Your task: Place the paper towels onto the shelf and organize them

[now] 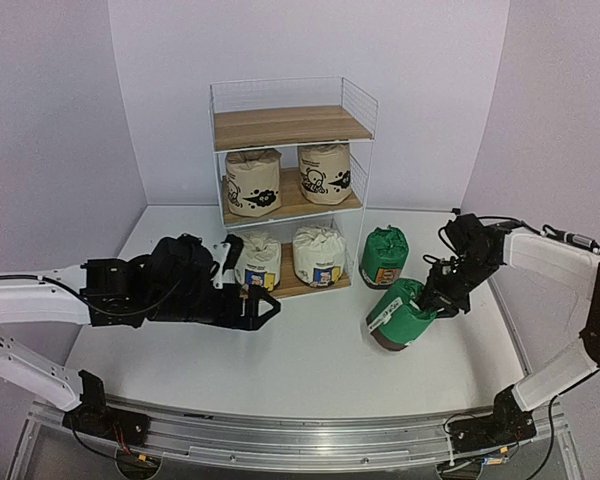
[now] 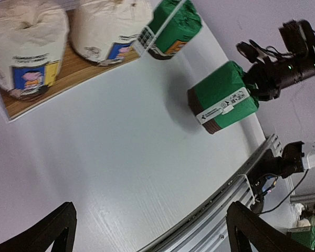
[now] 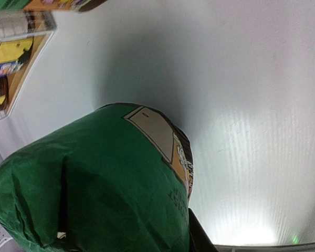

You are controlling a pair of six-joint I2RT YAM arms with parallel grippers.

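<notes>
Right gripper (image 1: 438, 303) pinched the tilted green roll (image 1: 400, 318) by its top, 4 o'clock off the shelf (image 1: 292, 127); left gripper (image 2: 149, 220) gaped. Needed righting before shelving, I'd judge.

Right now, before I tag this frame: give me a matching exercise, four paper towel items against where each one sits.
1 beige rolls
2 white rolls
3 upright green roll
4 tilted green roll

A gripped at its top by the right claw
B bottom board of the shelf
C table, right of the shelf
D middle board

Pairs: 1-D, 2-B, 3-C, 4-A
</notes>
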